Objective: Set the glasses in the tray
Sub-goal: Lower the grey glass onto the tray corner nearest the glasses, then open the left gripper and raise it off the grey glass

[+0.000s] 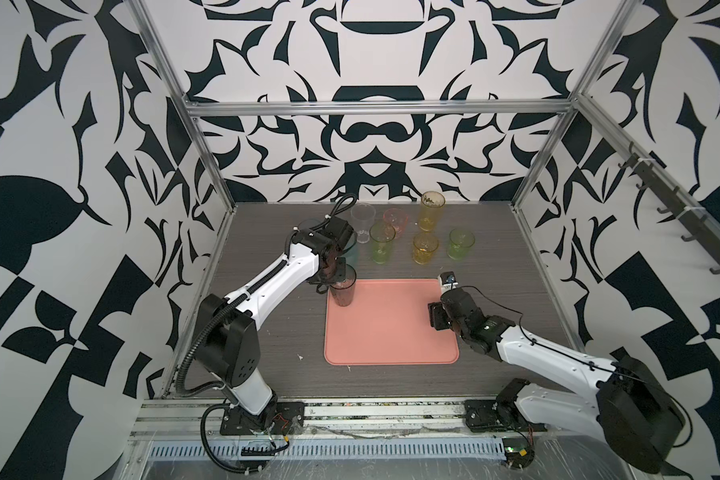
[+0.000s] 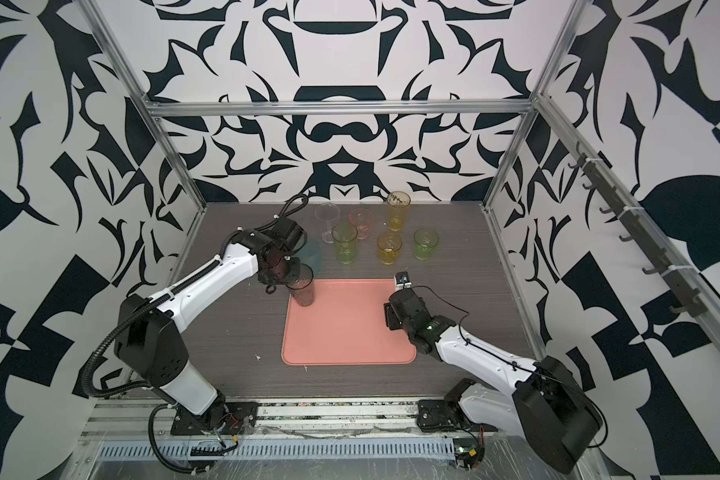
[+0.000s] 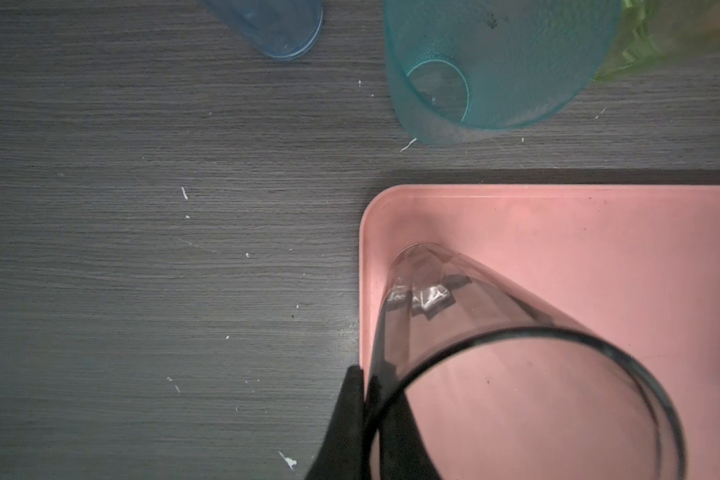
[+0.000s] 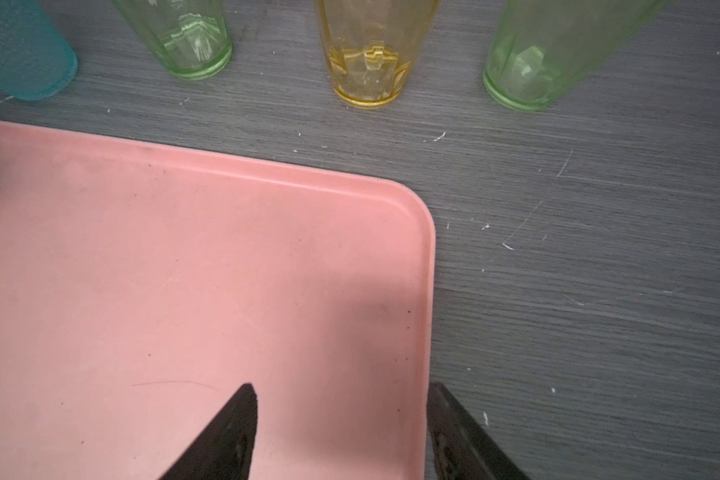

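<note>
No readable text, label, brand, number or sign anywhere in any view.

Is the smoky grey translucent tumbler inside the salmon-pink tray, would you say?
Inside: the grey tumbler stands within the tray rim, at a corner.

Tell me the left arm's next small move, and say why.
Probably open the left gripper and let go. It is shut on the rim of the smoky grey tumbler, which stands upright with its base inside the far left corner of the tray, seemingly resting there. The right gripper is open and empty.
</note>
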`<action>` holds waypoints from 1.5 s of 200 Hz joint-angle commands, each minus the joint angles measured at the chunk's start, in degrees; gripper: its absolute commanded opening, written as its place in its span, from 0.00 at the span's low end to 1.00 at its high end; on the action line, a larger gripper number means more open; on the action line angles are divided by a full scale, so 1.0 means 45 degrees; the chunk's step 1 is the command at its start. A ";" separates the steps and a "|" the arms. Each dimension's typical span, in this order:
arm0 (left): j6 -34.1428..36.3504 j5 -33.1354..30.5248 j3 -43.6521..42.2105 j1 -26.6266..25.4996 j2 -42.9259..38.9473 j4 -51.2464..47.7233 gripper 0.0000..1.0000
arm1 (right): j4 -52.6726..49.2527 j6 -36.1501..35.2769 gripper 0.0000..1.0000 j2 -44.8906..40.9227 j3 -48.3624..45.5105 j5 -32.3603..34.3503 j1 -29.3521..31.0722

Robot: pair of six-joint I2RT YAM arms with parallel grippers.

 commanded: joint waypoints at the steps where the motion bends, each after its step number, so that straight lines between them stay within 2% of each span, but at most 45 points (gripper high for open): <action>1: -0.0017 -0.0242 0.0482 -0.0042 0.0220 -0.0148 0.00 | -0.0084 0.0039 0.67 0.0034 0.0513 0.0307 -0.0001; 134: 0.0208 -0.0324 0.0735 -0.0041 0.0978 0.0132 0.02 | -0.0167 0.0047 0.68 0.0046 0.0552 0.0267 -0.0017; 169: 0.0219 -0.0459 0.0973 -0.0035 0.1120 -0.0170 0.15 | -0.0158 0.0038 0.67 0.0054 0.0567 0.0247 -0.0014; 193: 0.0140 -0.0285 0.1053 -0.0022 0.0993 -0.0059 0.31 | -0.0177 0.0040 0.67 0.0054 0.0559 0.0267 -0.0008; 239: 0.0159 -0.0116 0.1557 -0.0036 0.0807 -0.0376 0.38 | -0.0172 0.0038 0.67 0.0133 0.0609 0.0260 0.0001; 300: 0.0135 -0.0611 0.2280 -0.0022 0.0400 -0.0883 0.46 | -0.0107 0.0042 0.68 0.0015 0.0514 0.0227 -0.0011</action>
